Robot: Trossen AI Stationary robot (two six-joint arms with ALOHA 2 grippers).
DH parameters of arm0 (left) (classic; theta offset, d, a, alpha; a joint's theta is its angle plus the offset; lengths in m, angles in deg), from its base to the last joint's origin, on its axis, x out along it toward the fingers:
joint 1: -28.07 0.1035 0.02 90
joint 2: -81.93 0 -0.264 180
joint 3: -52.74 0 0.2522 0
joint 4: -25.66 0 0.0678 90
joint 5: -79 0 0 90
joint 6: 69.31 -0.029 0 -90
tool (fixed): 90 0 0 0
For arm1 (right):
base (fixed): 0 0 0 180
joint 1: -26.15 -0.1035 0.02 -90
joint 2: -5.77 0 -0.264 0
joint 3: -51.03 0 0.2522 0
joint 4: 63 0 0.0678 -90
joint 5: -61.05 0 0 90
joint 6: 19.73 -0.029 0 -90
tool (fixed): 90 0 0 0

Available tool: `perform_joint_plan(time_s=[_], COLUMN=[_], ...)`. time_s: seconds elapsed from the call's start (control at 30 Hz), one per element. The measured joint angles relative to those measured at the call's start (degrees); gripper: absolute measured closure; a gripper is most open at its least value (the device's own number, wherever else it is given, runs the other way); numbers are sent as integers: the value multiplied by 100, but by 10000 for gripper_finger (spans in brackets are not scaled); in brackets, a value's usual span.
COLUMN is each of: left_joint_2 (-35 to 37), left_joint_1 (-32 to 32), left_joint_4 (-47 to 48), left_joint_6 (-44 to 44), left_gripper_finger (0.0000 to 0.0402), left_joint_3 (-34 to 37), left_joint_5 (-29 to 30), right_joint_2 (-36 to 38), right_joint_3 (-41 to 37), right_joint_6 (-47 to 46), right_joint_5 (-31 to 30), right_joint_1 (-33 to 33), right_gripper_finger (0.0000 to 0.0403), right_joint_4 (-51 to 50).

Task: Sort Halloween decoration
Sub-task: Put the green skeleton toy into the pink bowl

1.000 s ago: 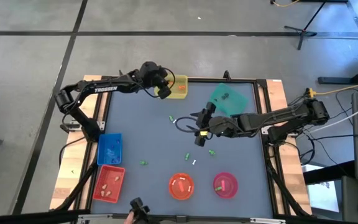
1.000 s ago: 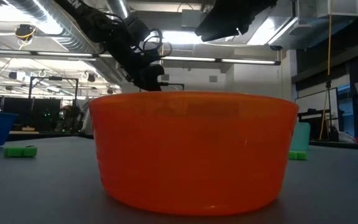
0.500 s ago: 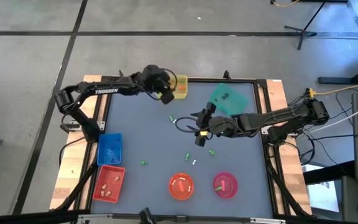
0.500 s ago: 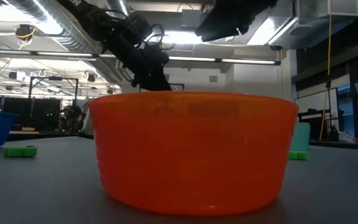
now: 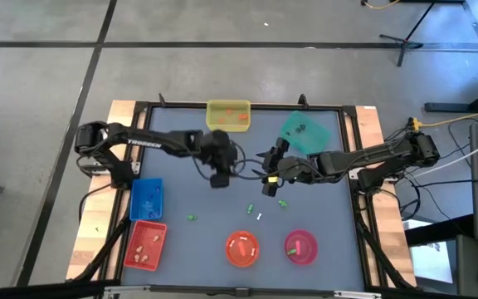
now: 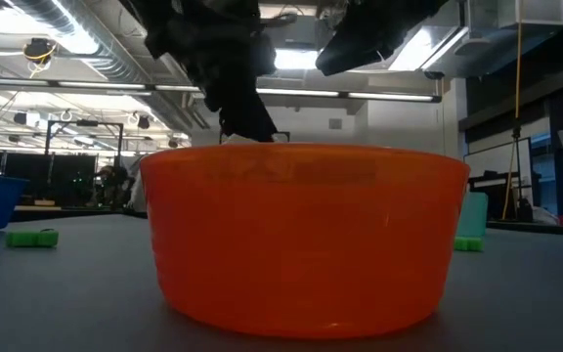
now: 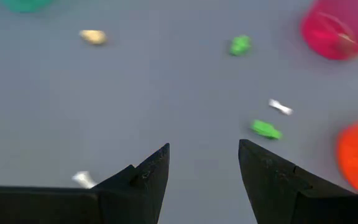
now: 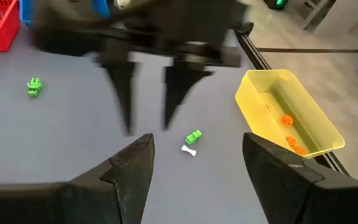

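The Halloween decoration lies as tiny trinkets on the grey table: green ones (image 5: 191, 218) (image 5: 249, 208) (image 5: 282, 202), a white one (image 5: 259, 216), and a green one (image 8: 194, 136) beside a white bone (image 8: 189, 149). Orange trinkets (image 8: 287, 120) lie in the yellow tray (image 5: 228, 116). My left gripper (image 5: 219, 179) (image 7: 204, 168) hangs open over the table's middle, above bare table, with a green trinket (image 7: 266, 129) ahead of it. My right gripper (image 5: 266, 184) (image 8: 197, 174) hangs open just to its right and faces it. Neither holds anything.
A teal tray (image 5: 305, 133) stands at the far right, with a blue tray (image 5: 146, 199) and a red tray (image 5: 145, 245) at the near left. An orange bowl (image 5: 241, 247) and a pink bowl (image 5: 300, 247) stand at the near edge. The orange bowl (image 6: 301, 235) fills the low view.
My left gripper has swung from above the yellow tray at the far edge toward the table's middle and the near side, turning as it went. It now hangs close beside my right gripper. The yellow tray stands uncovered. My right gripper has kept still.
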Motion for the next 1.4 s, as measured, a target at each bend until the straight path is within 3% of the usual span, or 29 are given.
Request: perform_joint_plan(time_s=[0.3,1.0,1.4], left_joint_2=[2,4,11], left_joint_1=[-996,-2836,-3440], left_joint_4=[287,2990,3093], left_joint_6=[526,2374,2622], left_gripper_finger=[226,226,226], left_joint_3=[0,0,225], left_joint_5=[28,791,1019], right_joint_2=[0,0,2], right_joint_3=[0,0,0], right_joint_6=[0,-2,-2], right_joint_5=[2,4,4], right_joint_1=[0,0,0], right_gripper_finger=[157,157,157], right_joint_4=[2,2,4])
